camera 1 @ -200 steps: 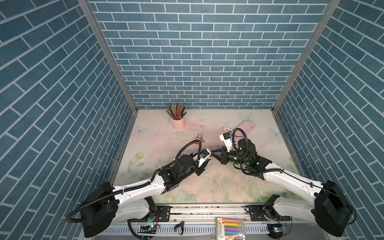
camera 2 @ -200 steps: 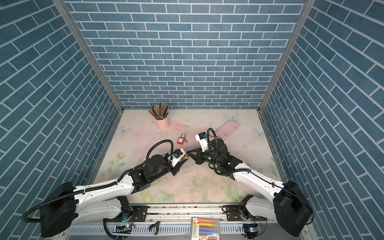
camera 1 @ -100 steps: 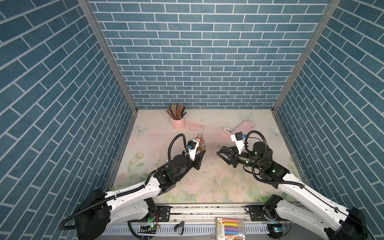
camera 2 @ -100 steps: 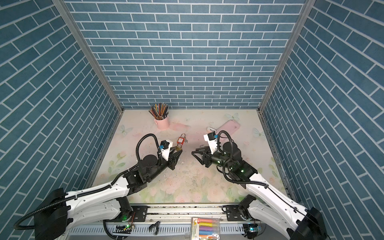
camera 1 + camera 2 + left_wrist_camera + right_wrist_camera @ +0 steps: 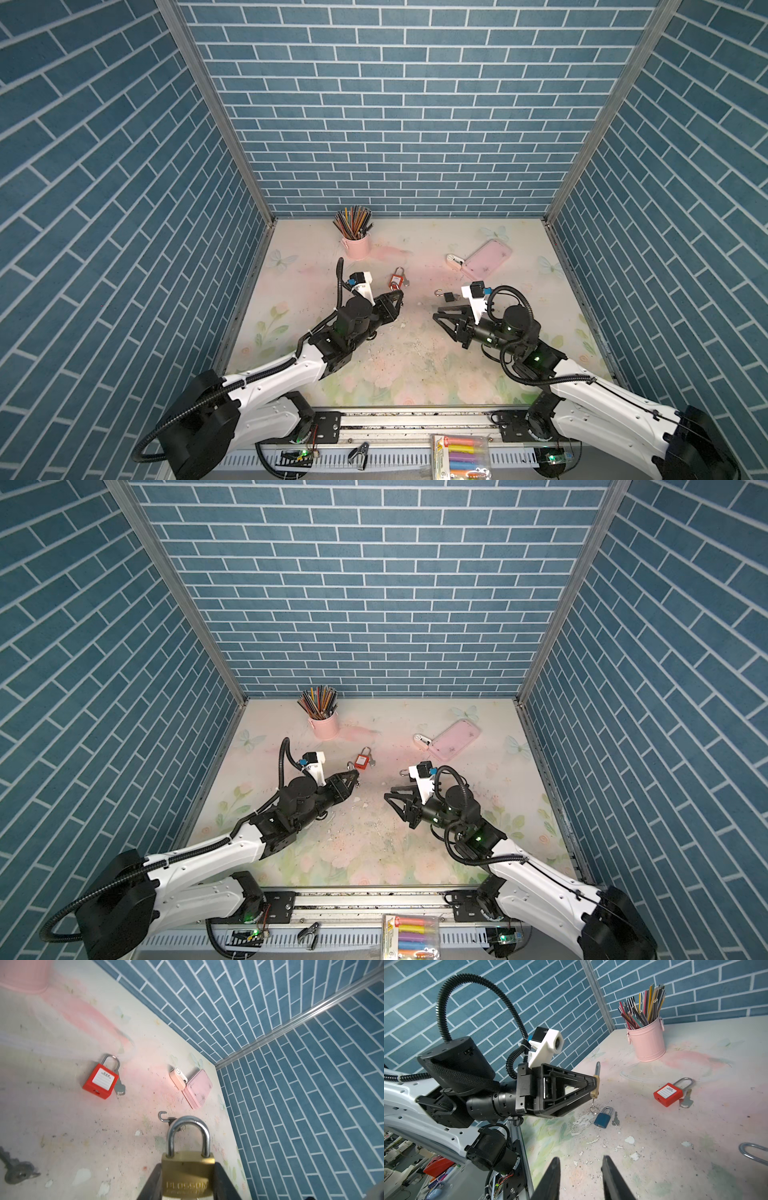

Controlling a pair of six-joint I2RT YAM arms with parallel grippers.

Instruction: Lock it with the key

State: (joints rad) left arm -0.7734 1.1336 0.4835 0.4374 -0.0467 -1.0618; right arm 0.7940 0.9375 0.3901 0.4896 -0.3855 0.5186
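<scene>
Left of centre in a top view, the left gripper [image 5: 395, 297] clamps its jaws on the brass padlock [image 5: 188, 1176], with the key [image 5: 593, 1103] hanging below. The right gripper [image 5: 579, 1160], jaws apart and empty, probably must next grip and turn it.

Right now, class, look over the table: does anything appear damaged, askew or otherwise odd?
The tabletop is damaged: its flowered covering has flaked off in white chips near its middle. Also, the small black padlock lies with its shackle swung open.
</scene>
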